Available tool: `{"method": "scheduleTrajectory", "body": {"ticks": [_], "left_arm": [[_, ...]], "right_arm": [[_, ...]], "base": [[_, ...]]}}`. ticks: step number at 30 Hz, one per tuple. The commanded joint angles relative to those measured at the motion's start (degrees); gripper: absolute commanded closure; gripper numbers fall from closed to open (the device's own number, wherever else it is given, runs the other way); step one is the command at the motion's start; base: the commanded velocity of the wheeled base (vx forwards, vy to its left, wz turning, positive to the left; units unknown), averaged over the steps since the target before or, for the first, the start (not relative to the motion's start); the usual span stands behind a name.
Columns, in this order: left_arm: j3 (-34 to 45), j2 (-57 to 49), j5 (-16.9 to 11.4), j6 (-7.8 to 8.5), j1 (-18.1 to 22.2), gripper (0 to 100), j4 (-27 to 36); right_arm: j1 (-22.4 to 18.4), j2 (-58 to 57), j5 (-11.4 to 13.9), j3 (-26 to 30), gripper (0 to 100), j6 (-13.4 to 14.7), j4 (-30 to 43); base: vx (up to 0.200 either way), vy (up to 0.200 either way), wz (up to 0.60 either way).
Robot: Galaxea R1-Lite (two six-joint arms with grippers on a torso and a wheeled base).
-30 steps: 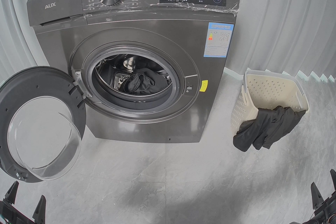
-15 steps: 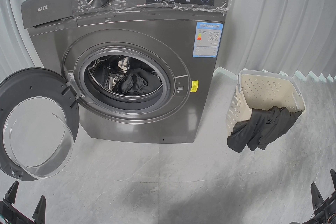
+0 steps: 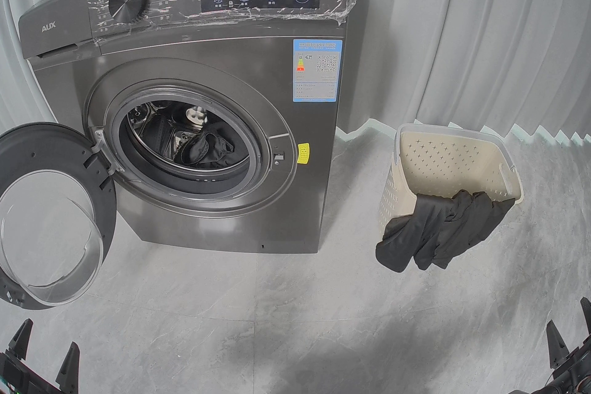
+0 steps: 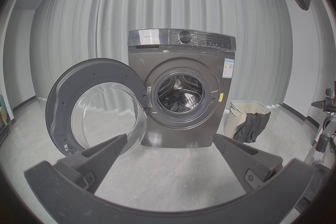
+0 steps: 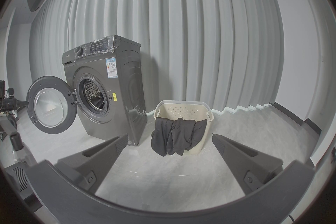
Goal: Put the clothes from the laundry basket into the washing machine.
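A grey front-loading washing machine (image 3: 203,50) stands at the left, its round door (image 3: 46,217) swung wide open. A dark garment (image 3: 206,150) lies inside the drum (image 4: 180,93). To its right on the floor sits a cream laundry basket (image 3: 452,158) with dark clothes (image 3: 440,229) draped over its front rim and hanging down. The basket (image 5: 183,112) and its clothes (image 5: 176,135) lie ahead of my right gripper (image 5: 168,158), which is open and empty. My left gripper (image 4: 168,158) is open and empty too, facing the machine. Both grippers (image 3: 43,352) (image 3: 569,333) sit low, well short of both.
Pale pleated curtains (image 3: 480,13) run behind the machine and basket. Bare grey tiled floor (image 3: 295,315) stretches between me and both objects. The open door juts out to the machine's left.
The whole head view has shifted, so the camera has turned right: machine and basket now sit further left in the picture. Neither gripper has changed.
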Motion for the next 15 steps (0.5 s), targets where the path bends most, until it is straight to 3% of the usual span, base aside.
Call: {"method": "scheduleTrajectory", "body": {"ticks": [1, 9, 15], "left_arm": [[0.92, -0.85, 0.01, -0.24, 0.00, 0, -0.03], [0.92, -0.85, 0.01, 0.11, 0.00, 0, -0.03], [0.92, -0.85, 0.01, -0.07, 0.00, 0, -0.12]], "right_arm": [[-0.01, -0.58, 0.02, 1.01, 0, 0.02, 0.00], [-0.01, -0.58, 0.02, 1.01, 0, 0.02, 0.00], [-0.01, -0.58, 0.02, 1.01, 0, 0.02, 0.00]], "base": [[0.000, 0.000, 0.00], [0.000, 0.000, 0.00], [0.000, -0.200, 0.00]]}}
